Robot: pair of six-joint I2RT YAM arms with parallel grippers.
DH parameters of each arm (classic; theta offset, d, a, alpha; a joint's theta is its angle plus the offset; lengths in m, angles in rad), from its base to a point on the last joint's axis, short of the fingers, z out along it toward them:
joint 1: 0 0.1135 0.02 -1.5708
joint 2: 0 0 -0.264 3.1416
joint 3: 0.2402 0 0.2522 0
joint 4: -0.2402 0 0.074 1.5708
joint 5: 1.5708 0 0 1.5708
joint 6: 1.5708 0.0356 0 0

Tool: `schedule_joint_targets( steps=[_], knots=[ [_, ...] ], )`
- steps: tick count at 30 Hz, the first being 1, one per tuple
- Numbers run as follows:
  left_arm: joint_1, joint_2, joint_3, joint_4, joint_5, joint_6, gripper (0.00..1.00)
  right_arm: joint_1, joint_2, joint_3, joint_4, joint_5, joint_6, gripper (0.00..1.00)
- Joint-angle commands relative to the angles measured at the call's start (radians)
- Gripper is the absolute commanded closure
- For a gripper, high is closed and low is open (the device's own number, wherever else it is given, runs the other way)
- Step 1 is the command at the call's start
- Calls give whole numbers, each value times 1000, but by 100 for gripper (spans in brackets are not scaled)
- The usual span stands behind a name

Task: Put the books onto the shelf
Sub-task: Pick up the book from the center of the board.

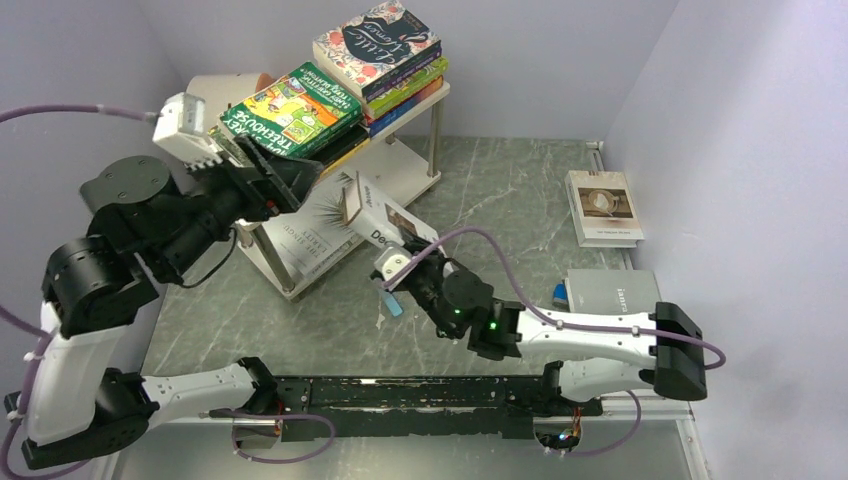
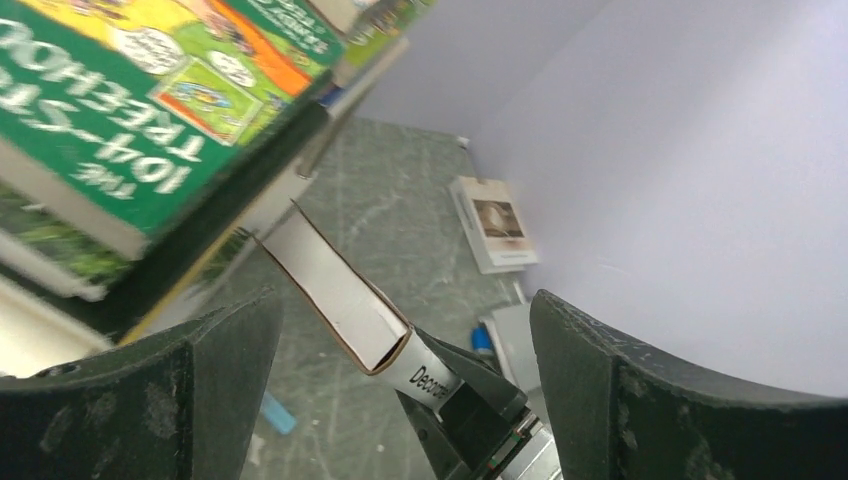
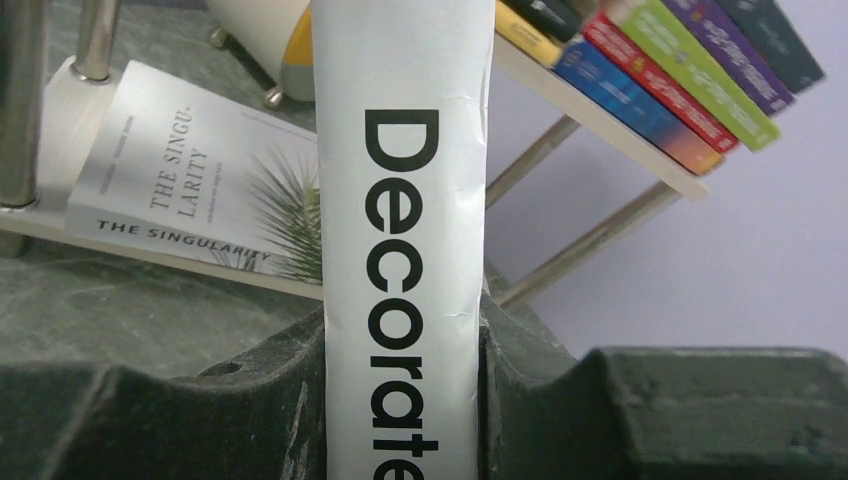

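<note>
The white two-tier shelf (image 1: pixel 215 88) stands at the back left. Its top board carries the green Treehouse book (image 1: pixel 290 110) and a stack topped by the floral Little Women book (image 1: pixel 378 45). On the lower board lies the white Singularity book (image 1: pixel 312 240). My right gripper (image 1: pixel 405 265) is shut on the spine of a white Decorate book (image 1: pixel 385 215), held on edge in front of the shelf. That spine (image 3: pixel 400 250) sits tight between the jaws. My left gripper (image 1: pixel 285 180) is open beside the Treehouse book (image 2: pixel 120 130), empty, with the Decorate book (image 2: pixel 335 290) beyond its fingers.
Two more books lie on the table at the right: a white one with a picture (image 1: pixel 603 207) and a grey one (image 1: pixel 610 293). A small blue block (image 1: pixel 558 295) sits by the grey one. A blue bar (image 1: pixel 392 300) lies under the right wrist. Walls close in on three sides.
</note>
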Motion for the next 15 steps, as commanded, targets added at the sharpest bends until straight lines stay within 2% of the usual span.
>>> schedule_joint_targets(
  steps=[1, 8, 12, 15],
  knots=[
    [2, 87, -8, 73, 193, -88, 3, 0, -105, -53, 147, 64, -15, 63],
    [3, 169, -69, 275, 367, -138, 2, 0, -226, -86, 212, 108, -111, 63],
    [22, 274, -21, 290, 457, -183, 2, 0, -278, -83, 201, 115, -146, 63],
    [86, 314, -28, 316, 546, -251, 2, 0, -300, -82, 199, 115, -181, 63]
  ],
)
